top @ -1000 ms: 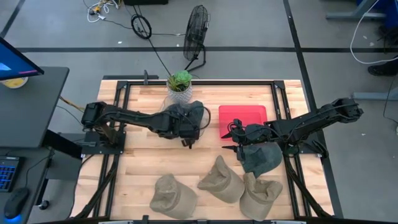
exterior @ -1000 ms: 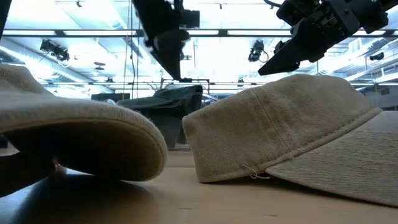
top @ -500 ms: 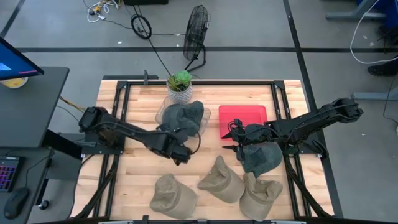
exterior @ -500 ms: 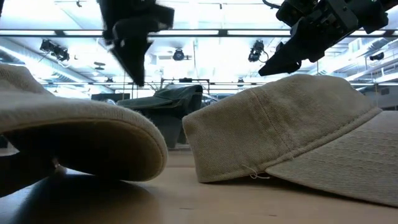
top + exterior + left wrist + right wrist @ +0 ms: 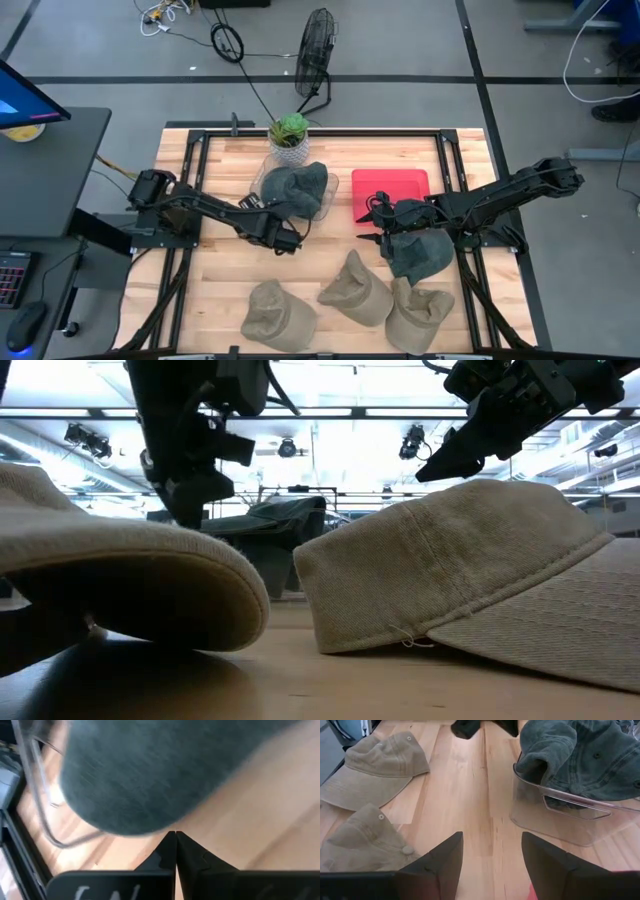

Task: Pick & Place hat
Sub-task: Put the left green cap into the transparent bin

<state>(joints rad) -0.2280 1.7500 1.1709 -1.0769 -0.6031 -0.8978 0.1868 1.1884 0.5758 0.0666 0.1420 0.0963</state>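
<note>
A dark green hat (image 5: 296,186) lies in a clear bin (image 5: 256,188) at the table's middle back; it also shows in the right wrist view (image 5: 580,755) and the low view (image 5: 270,520). A second dark green hat (image 5: 422,256) lies on the table under my right arm. Three tan hats (image 5: 278,314) (image 5: 354,290) (image 5: 420,314) lie along the near edge. My left gripper (image 5: 286,241) is shut and empty, just near of the bin (image 5: 175,836). My right gripper (image 5: 374,226) is open and empty, near of the red tray (image 5: 491,855).
A red tray (image 5: 390,190) sits at the back right of the middle. A potted plant (image 5: 290,132) stands behind the bin. Bare wood lies between the bin and the tan hats (image 5: 230,260). Black frame rails run along the table's sides.
My left gripper has drawn back from over the bin toward the table's near left and come down lower. The dark green hat stays in the bin.
</note>
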